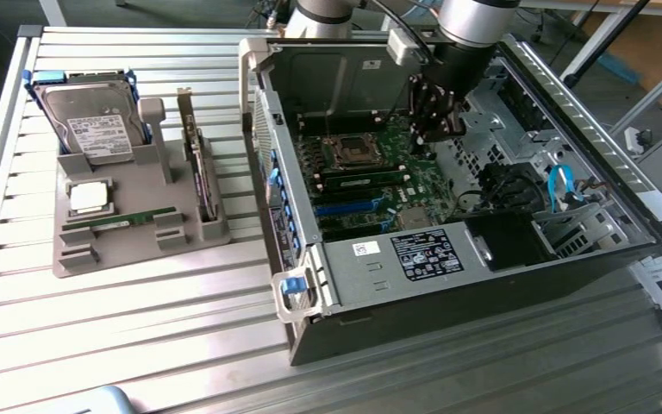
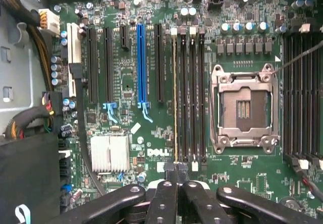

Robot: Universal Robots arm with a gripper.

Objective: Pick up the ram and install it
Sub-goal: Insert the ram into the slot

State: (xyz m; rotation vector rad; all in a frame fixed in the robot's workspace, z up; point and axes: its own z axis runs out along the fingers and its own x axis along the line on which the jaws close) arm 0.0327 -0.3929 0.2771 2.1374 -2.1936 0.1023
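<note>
computer case (image 1: 446,259): 1 | hard drive (image 1: 92,121): 1 | processor chip (image 1: 90,197): 1 | ram (image 1: 124,222): 2

Ribbed bare aluminium desk (image 1: 135,345), dull sheen. Matt grey plastic holder tray (image 1: 135,250). Sheet-metal PC case (image 1: 354,267), brushed grey, w/ glossy paper label (image 1: 423,256). Green lacquered motherboard (image 2: 151,57), semi-gloss. Finned bright metal heatsink (image 2: 109,153). Black matt metal end effector (image 2: 176,176) links. Thin green ram (image 2: 175,98) edge, yellowish.
</note>
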